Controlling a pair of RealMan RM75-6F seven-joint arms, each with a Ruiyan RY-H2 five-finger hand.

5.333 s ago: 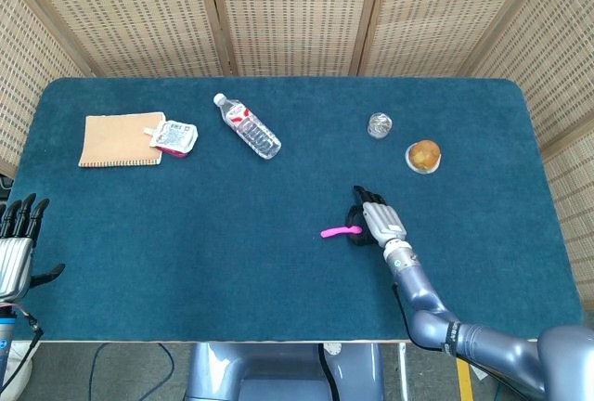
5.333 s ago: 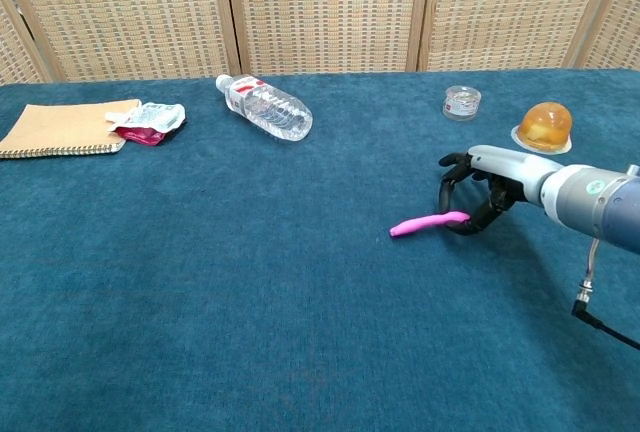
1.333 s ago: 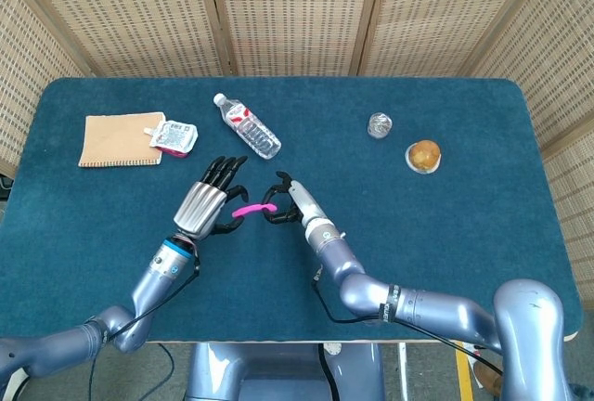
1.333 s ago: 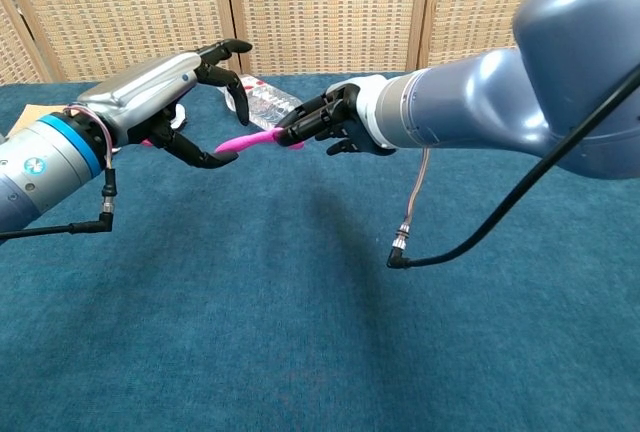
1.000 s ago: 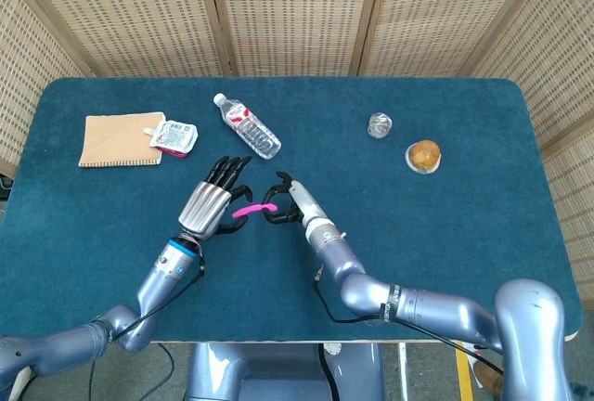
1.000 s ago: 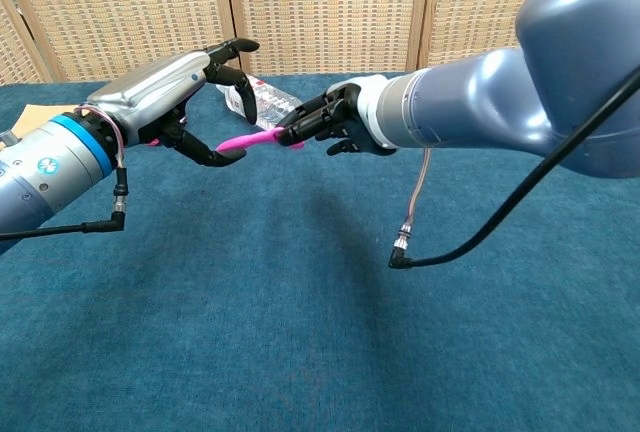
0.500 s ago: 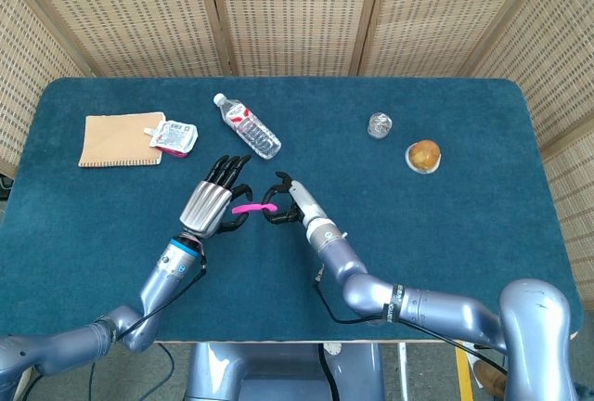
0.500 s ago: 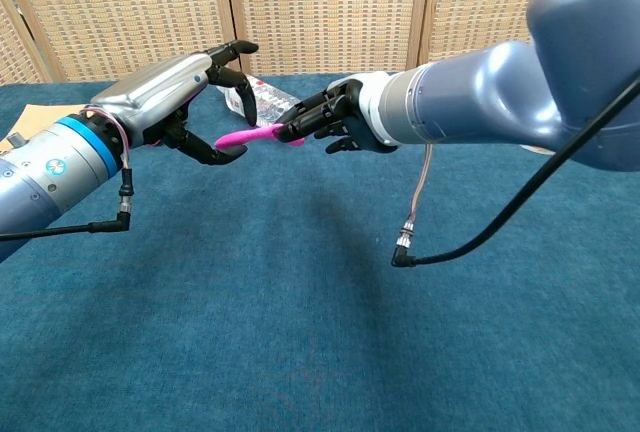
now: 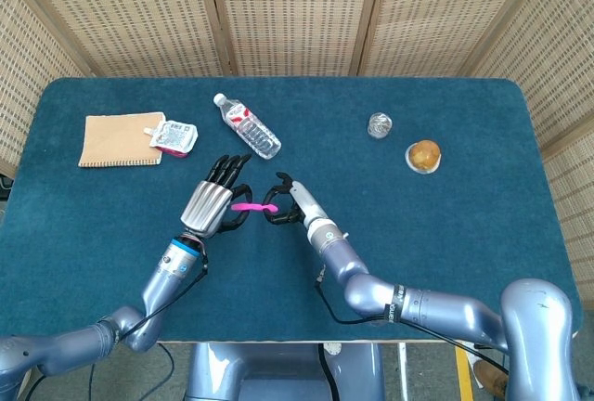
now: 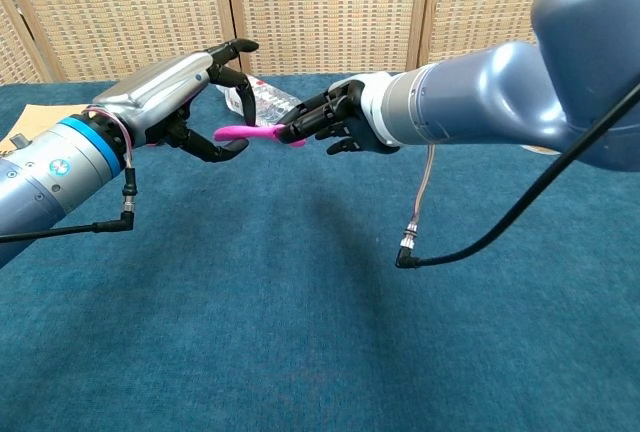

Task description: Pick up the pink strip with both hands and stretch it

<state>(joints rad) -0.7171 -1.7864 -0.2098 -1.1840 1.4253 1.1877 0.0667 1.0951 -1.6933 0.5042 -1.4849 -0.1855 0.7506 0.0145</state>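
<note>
The pink strip [image 9: 247, 206] [image 10: 248, 132] hangs level above the blue table [image 9: 111, 234], just in front of the water bottle. My right hand [image 9: 283, 208] [image 10: 325, 124] pinches its right end in dark fingertips. My left hand [image 9: 213, 202] [image 10: 175, 102] is at the strip's other end, with its fingers spread. The free tip reaches in between the thumb below and the fingers above, and the thumb is right up against it. Whether the tip touches the curled fingers is hard to tell.
A clear water bottle [image 9: 248, 127] lies just behind the hands. At the back left are a tan notebook [image 9: 116, 140] and a red-and-white pouch [image 9: 175, 136]. At the back right stand a small clear cup [image 9: 379, 125] and an orange jelly cup [image 9: 423, 155].
Five seconds ago the right hand held the strip on the table at the right; since then it was lifted to the middle. In the last second the strip levelled out with its free tip already in the left hand.
</note>
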